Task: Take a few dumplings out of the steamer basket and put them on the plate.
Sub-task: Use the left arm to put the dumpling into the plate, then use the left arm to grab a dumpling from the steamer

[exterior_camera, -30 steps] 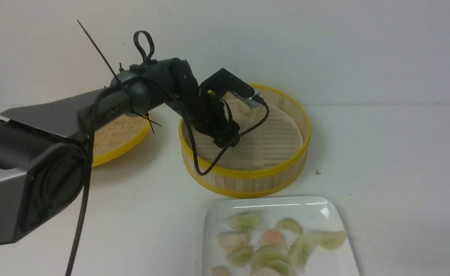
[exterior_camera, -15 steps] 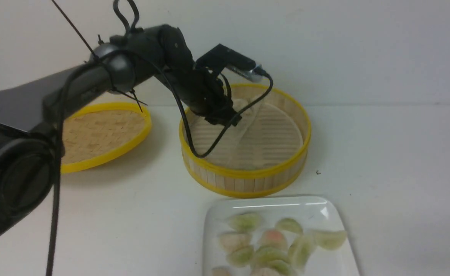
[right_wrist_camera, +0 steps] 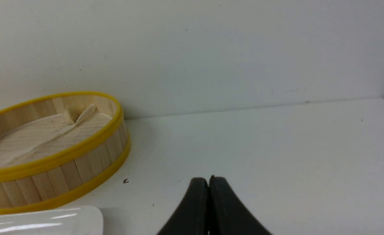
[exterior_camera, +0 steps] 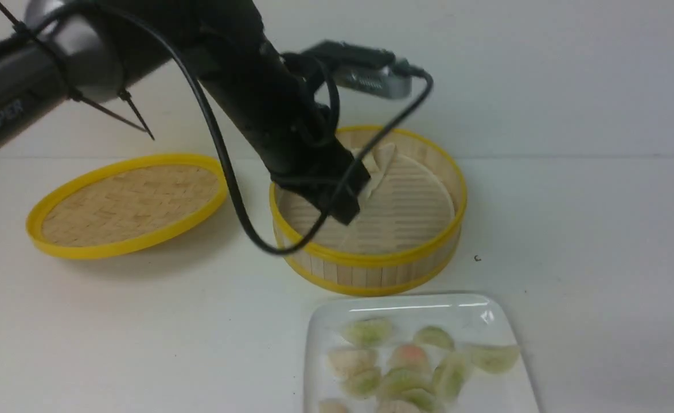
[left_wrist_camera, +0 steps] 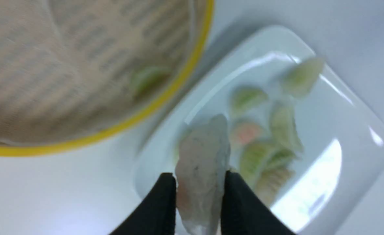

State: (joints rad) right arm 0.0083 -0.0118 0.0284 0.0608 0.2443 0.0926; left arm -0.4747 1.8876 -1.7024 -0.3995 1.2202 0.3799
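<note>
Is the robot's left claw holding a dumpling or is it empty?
Holding one: the left gripper has its black fingers pressed on both sides of a pale dumpling.

Glossy white plate; slatted wood steamer basket; translucent dumplings; woven lid

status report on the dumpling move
Left gripper shut on dumpling past steamer basket's rim. Right gripper shut, empty. Plate holds several dumplings. Path to plate open.

Even, diffuse light falls from overhead, leaving soft shadows beside the steamer basket and the lid; white glare streaks the plate. The front view is soft and slightly grainy; the left wrist view is smeared with blur, its dumplings indistinct; the right wrist view is sharpest.
</note>
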